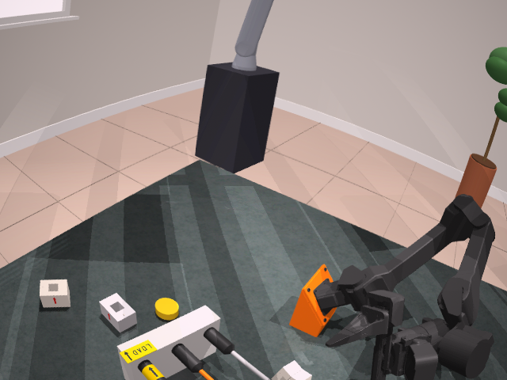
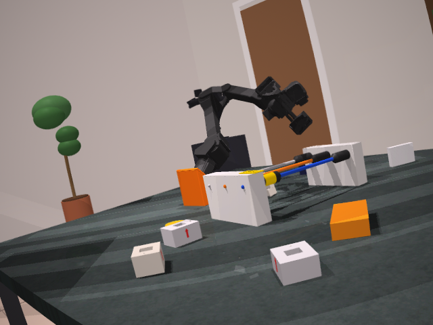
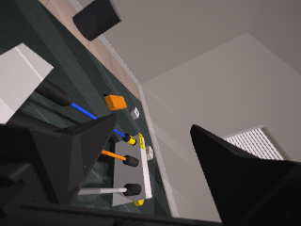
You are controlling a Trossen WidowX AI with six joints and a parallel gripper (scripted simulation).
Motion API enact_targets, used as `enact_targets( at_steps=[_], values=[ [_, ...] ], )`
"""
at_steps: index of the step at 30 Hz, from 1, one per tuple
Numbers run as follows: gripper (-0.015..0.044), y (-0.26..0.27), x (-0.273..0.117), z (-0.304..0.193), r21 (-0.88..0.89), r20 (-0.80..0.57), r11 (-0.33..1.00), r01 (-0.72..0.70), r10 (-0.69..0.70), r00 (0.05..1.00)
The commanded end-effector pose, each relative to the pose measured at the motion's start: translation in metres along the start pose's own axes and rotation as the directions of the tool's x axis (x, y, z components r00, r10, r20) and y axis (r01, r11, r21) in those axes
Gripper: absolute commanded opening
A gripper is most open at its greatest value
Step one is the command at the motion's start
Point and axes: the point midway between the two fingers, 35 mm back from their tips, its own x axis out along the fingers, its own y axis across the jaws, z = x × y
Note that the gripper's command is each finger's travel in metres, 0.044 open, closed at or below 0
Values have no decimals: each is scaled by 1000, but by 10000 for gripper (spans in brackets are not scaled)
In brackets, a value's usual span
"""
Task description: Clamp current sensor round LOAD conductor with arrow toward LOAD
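Observation:
A pale notched piece, partly hidden, sits beside the conductors and looks like the open sensor; its arrow does not show. The LOAD conductor is blue, with a yellow sleeve at the end by the yellow LOAD marker. My gripper is open and empty, raised above the table and tilted, clear of the conductors.
End blocks hold blue, orange and grey conductors. Closed white cores with red arrows, a yellow disc, an orange block and a white panel stand around. An orange bracket is at the arm.

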Motion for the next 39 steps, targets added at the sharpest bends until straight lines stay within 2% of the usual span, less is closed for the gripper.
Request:
enact_targets(
  at_steps=[1,5,15,17,21,26,32,39],
  values=[
    [440,-15,-17,76,148,404,949,-279,199,893],
    [440,-28,-37,104,113,564,930,-349,229,793],
    [440,-29,-37,106,106,570,929,-354,234,787],
    [440,-27,-19,102,96,506,932,-349,257,824],
    [440,-26,35,82,86,292,930,-357,319,902],
    [440,-31,95,43,131,19,910,-393,394,919],
    [440,-45,150,-17,276,-259,857,-434,502,825],
    [440,-64,190,-92,535,-435,736,-415,661,611]
  ],
)
